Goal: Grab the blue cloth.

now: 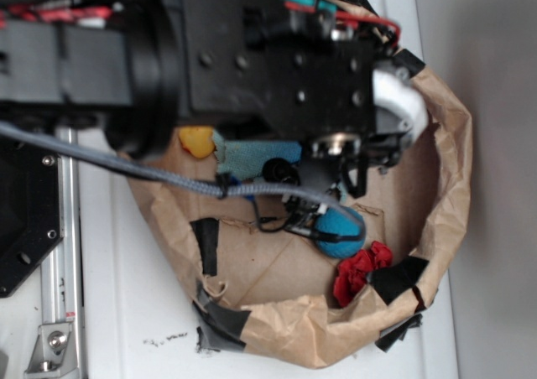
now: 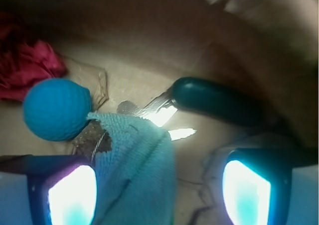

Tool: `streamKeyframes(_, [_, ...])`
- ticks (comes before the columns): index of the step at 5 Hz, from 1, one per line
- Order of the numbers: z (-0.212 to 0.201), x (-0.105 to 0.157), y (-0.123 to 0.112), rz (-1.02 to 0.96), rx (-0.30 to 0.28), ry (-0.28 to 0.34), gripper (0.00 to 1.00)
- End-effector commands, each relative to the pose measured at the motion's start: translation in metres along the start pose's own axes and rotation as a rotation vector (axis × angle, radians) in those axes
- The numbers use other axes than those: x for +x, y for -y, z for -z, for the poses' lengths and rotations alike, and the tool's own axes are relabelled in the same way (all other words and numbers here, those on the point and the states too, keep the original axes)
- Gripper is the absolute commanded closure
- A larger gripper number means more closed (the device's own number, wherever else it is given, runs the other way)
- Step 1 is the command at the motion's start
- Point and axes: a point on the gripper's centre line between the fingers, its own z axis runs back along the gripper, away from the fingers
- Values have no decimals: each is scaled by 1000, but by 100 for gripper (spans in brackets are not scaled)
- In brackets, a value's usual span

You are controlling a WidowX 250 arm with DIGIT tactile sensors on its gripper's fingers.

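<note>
The blue cloth [image 2: 137, 170] is a fuzzy teal washcloth lying on the brown paper floor. In the wrist view it sits between the fingers of my gripper [image 2: 159, 195], close against the left finger [image 2: 70, 195] and apart from the right one. The gripper is open and low over the cloth. In the exterior view a strip of the blue cloth [image 1: 256, 157] shows below the black arm [image 1: 252, 52], which hides the fingertips.
A blue ball [image 2: 56, 109] touches the cloth's far corner, with a red cloth [image 2: 27, 68] beyond it. A knife with a dark handle [image 2: 219, 100] lies ahead. A yellow duck [image 1: 197, 142] sits left. The crumpled paper wall [image 1: 453, 169] rings everything.
</note>
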Motion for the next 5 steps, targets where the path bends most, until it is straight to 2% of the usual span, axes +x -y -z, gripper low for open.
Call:
streamKeyframes(1, [-22, 2, 43, 34, -230, 100, 0])
streamKeyframes(2, [-19, -2, 46, 42, -206, 86, 0])
streamKeyframes(3, [-2, -1, 41, 42, -143, 40, 0])
streamKeyframes(4, [13, 3, 28, 21, -112, 13, 0])
streamKeyframes(5, [21, 2, 22, -31, -118, 16, 95])
